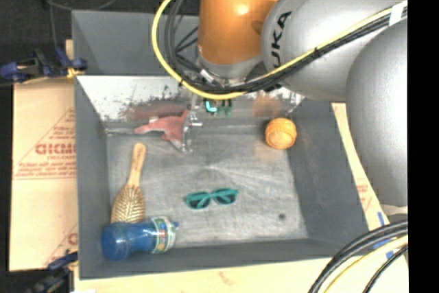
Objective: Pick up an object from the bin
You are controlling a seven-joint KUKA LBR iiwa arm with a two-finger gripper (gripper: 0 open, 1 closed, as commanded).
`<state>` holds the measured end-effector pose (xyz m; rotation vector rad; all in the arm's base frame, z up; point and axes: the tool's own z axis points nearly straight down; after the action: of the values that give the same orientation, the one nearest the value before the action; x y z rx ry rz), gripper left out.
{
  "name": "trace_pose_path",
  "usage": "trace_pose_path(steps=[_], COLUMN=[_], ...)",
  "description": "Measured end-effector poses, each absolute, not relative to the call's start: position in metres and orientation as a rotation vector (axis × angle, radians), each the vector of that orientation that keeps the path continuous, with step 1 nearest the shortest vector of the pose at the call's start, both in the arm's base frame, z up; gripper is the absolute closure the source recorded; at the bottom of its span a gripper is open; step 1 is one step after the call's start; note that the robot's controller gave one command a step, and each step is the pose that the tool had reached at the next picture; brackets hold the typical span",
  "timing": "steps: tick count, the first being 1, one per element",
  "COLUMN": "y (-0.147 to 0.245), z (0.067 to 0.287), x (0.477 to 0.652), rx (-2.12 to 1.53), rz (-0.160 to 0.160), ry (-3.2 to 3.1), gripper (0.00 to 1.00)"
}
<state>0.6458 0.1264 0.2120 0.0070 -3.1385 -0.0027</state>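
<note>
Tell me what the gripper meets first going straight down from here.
Probably the pink flat thing at the bin's back: the gripper hangs over its right end, pointing down. Depth is unclear; it could just miss and meet the bin floor.

You're looking down into the grey bin (206, 165) from above and a little off to one side, near enough that its walls and floor take up most of your view, far wall toward the top, with the arm (329, 38) looming in large from your right.
</note>
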Motion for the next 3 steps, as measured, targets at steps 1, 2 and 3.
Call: trace_pose_path(steps=[1, 2, 3], y=[0.126, 0.107, 0.099], z=[0.216, 0.136, 0.121], x=[0.648, 0.653, 0.651], rx=[0.004, -0.120, -0.178], rz=[-0.004, -0.005, -0.003], ry=[-3.146, -3.148, -3.137], gripper=[0.00, 0.00, 0.00])
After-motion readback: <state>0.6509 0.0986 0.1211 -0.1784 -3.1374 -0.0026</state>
